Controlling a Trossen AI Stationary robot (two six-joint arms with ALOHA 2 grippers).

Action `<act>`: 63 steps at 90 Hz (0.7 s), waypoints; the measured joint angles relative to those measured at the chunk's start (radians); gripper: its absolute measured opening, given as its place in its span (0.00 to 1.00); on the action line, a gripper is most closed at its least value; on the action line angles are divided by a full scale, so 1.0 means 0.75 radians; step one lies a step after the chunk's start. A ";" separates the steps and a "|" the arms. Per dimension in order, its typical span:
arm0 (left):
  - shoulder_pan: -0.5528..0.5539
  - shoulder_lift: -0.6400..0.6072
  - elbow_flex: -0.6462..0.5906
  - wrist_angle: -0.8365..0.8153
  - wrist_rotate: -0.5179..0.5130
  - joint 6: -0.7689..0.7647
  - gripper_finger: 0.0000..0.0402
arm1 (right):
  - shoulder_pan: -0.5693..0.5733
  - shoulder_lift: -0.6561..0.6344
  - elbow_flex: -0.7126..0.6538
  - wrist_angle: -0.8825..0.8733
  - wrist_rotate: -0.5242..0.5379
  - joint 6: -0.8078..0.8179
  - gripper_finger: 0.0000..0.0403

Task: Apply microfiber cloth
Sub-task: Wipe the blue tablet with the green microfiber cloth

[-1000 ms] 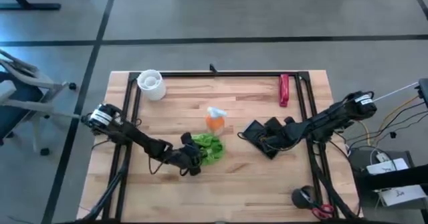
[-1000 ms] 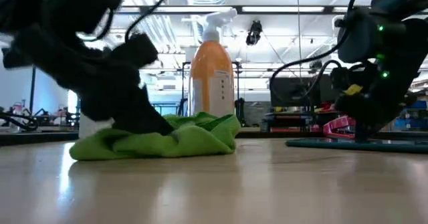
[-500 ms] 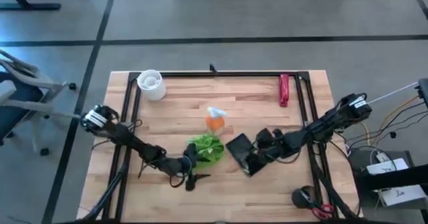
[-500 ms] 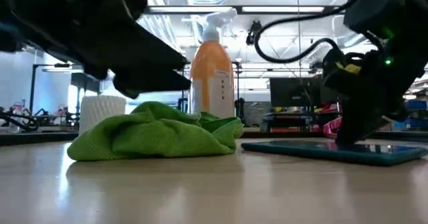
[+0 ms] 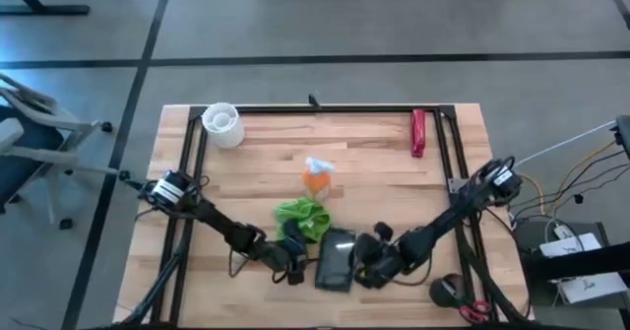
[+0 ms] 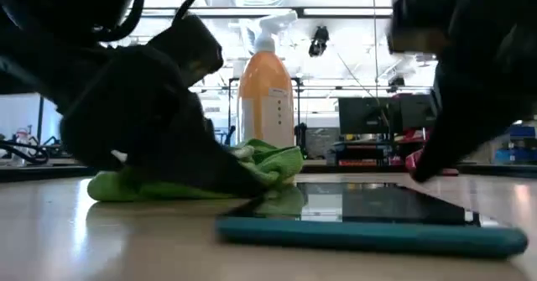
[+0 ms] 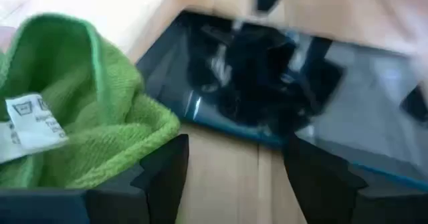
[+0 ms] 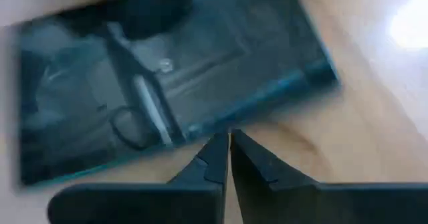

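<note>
The lime-green microfiber cloth lies bunched on the wooden table, just near of the orange spray bottle. Its white care tag shows in the left wrist view. A black slab lies flat beside the cloth, toward the near edge. My left gripper is low at the cloth's near side, open, with bare wood between its fingers. My right gripper is shut at the slab's right side. My left gripper has the cloth's folded edge beside the outer side of one finger; I cannot tell whether they touch. My right gripper's shut fingertips stand at the slab's long edge, coming low from the table's right. The slab lies flat on the table.
A white round holder stands at the far left corner and a red tool lies at the far right. Black frame rails run along the far edge and both sides. Bare wood lies near of the slab.
My right gripper has travelled toward the table's near edge and left, and the slab has slid flat along with it until it lies next to the cloth. My left gripper has moved off the cloth toward the near edge; the cloth stays where it was.
</note>
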 joint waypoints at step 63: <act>0.005 0.022 -0.025 0.013 -0.011 0.006 0.46 | 0.135 0.388 0.563 -0.624 0.060 -0.709 0.10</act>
